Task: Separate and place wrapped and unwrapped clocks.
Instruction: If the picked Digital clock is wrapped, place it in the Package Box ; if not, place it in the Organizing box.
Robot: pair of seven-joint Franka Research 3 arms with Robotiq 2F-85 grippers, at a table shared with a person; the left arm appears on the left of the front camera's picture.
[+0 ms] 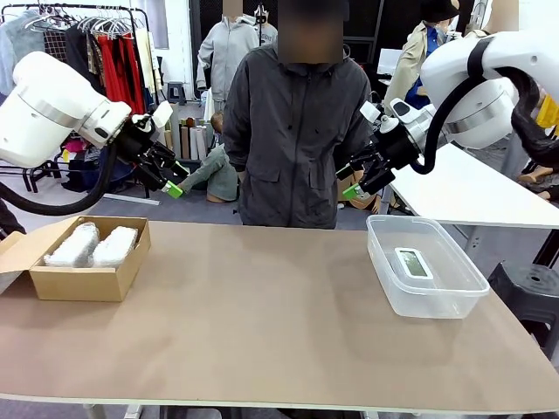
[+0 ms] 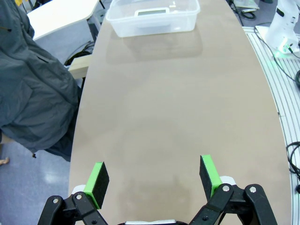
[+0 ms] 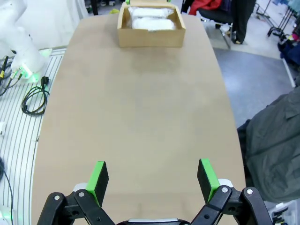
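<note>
Worktop [image 1: 262, 323] carries a cardboard box [image 1: 83, 281] at its left end with two wrapped clocks [image 1: 92, 246] side by side inside. At the right end, a clear tub [image 1: 425, 299] holds the bare clock [image 1: 412, 263]. The left claw [image 1: 170, 179] and right claw [image 1: 356, 182] hang above the worktop, both spread and holding nothing.

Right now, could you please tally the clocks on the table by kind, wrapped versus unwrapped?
Wrapped clocks, in the cardboard box: 2, one beside the other.
Unwrapped clock, in the clear plastic tub: 1
Total: 3 clocks
</note>
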